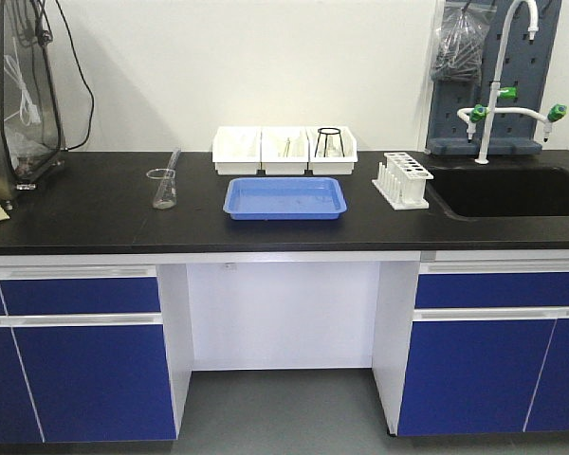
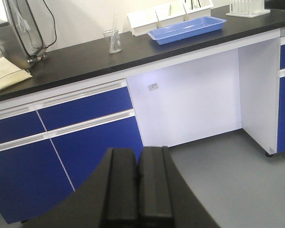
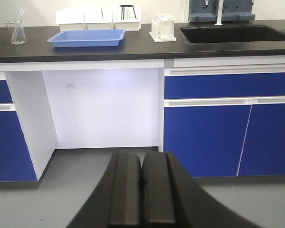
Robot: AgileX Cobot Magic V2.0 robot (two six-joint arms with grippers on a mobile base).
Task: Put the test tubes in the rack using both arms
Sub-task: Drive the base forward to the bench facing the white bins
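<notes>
Left gripper (image 2: 137,159) and right gripper (image 3: 141,161) are seen clamped shut, empty; nothing's started, test tube (image 1: 173,162) must be reached first.

The counter (image 1: 95,209) is matt black, the tray (image 1: 284,215) glossy blue plastic, the rack (image 1: 403,180) white plastic.

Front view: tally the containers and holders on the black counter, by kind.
white bins: 3
blue tray: 1
glass beaker: 1
white rack: 1
Total: 6
</notes>
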